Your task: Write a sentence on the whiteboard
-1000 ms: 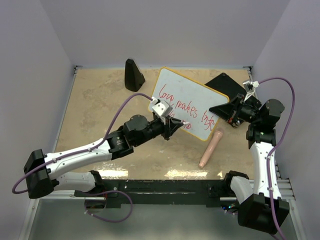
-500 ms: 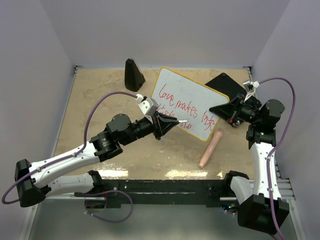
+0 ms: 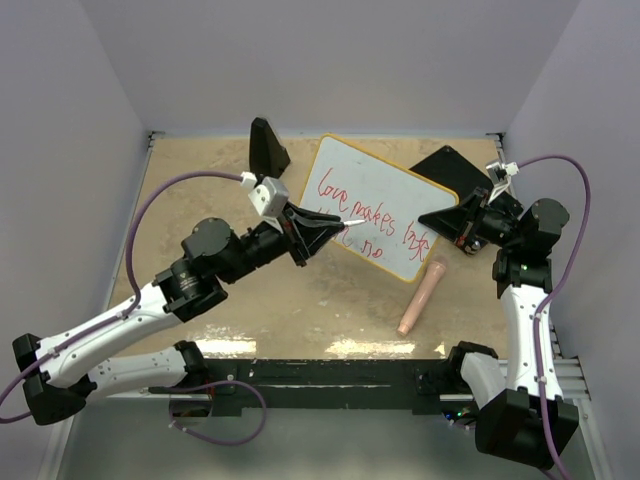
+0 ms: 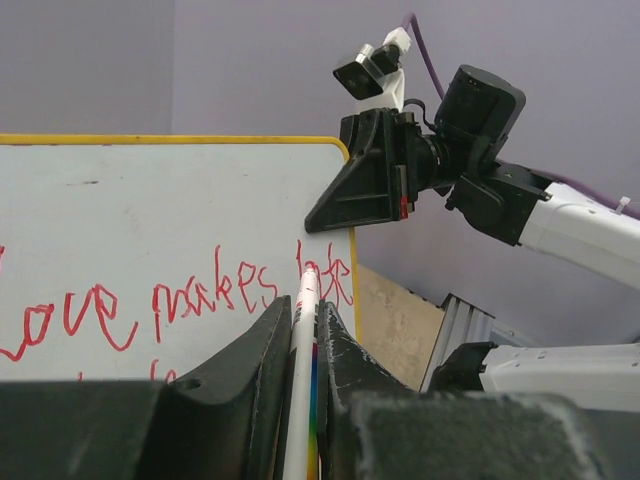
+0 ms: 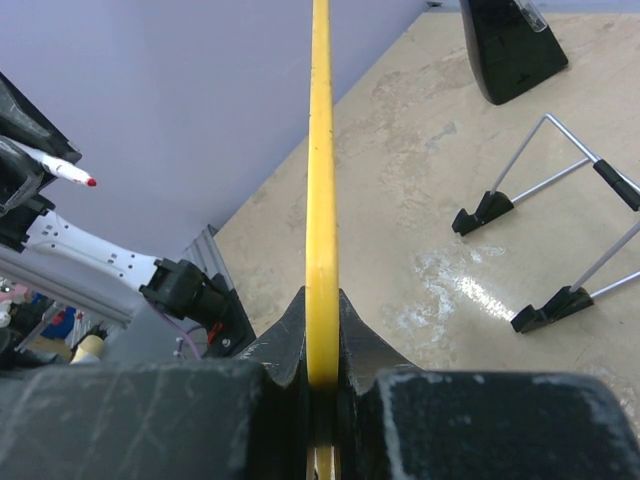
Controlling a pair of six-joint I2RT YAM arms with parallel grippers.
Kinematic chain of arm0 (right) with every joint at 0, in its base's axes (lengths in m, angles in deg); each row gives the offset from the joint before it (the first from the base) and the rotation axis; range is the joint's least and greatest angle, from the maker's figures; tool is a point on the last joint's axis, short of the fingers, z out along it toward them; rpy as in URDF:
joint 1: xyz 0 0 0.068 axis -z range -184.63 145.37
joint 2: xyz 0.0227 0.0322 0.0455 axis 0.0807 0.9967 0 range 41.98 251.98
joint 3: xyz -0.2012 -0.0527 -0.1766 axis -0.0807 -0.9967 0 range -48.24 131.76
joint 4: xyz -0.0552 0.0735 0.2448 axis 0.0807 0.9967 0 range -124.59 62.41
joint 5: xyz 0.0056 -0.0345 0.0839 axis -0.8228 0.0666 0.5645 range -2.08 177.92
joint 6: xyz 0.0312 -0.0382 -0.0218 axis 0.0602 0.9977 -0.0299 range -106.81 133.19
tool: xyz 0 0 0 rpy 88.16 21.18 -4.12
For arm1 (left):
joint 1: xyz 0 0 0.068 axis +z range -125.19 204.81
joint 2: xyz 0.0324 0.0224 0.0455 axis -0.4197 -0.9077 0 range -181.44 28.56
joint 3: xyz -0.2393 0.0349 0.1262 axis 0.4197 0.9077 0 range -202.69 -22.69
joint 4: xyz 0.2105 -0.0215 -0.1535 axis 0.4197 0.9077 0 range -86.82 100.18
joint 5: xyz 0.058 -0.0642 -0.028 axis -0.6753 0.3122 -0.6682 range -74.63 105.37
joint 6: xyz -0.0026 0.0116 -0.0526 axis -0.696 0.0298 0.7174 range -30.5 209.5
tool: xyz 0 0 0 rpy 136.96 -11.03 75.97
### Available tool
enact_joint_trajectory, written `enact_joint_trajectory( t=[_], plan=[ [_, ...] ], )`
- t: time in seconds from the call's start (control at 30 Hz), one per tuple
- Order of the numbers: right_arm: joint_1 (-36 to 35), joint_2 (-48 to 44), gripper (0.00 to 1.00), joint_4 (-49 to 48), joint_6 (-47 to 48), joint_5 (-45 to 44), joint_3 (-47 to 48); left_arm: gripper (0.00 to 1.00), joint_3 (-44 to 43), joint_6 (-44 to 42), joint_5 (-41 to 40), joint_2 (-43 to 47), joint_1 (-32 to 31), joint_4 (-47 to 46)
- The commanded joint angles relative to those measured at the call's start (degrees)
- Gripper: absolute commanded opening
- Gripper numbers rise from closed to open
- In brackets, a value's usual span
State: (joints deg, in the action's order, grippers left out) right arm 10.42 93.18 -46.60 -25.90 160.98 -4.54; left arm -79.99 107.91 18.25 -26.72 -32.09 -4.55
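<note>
The whiteboard (image 3: pixel 362 172) stands tilted at the back middle, white with a yellow rim. The sentence (image 3: pixel 368 214) is in red cursive, "Love makes" and more, with a short second line below. My left gripper (image 3: pixel 322 226) is shut on a white marker (image 3: pixel 347 222), whose red tip points at the board from its left. In the left wrist view the marker (image 4: pixel 304 340) sits between the fingers before the writing (image 4: pixel 200 293). My right gripper (image 3: pixel 441 218) is shut on the board's right edge; its wrist view shows the yellow rim (image 5: pixel 321 150) clamped edge-on.
A black wedge-shaped block (image 3: pixel 267 150) stands at the back left of the board. A flat black piece (image 3: pixel 447 166) lies behind the right gripper. A pale pink stick (image 3: pixel 421 297) lies on the table at front right. A wire stand (image 5: pixel 545 230) shows in the right wrist view.
My left arm has drawn back to the left and up, taking the marker from the second line towards the board's left part. The right arm and the board have not moved.
</note>
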Motion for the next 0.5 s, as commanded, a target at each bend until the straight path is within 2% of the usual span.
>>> enact_joint_trajectory(
  t=[0.0,0.27,0.47],
  plan=[
    [-0.02,-2.07,0.0,-3.81,-1.6,0.42,2.7,0.0,-1.59,-0.48,2.48,-2.62,0.22,0.43],
    [-0.02,-1.89,0.0,-3.98,-1.78,0.25,2.44,0.0,2.36,-0.75,2.05,-6.5,-4.35,-3.69],
    [0.07,-1.72,0.0,-4.16,-1.69,0.16,2.27,0.0,4.73,-4.7,-0.85,-8.43,-7.69,-6.07]
  ],
)
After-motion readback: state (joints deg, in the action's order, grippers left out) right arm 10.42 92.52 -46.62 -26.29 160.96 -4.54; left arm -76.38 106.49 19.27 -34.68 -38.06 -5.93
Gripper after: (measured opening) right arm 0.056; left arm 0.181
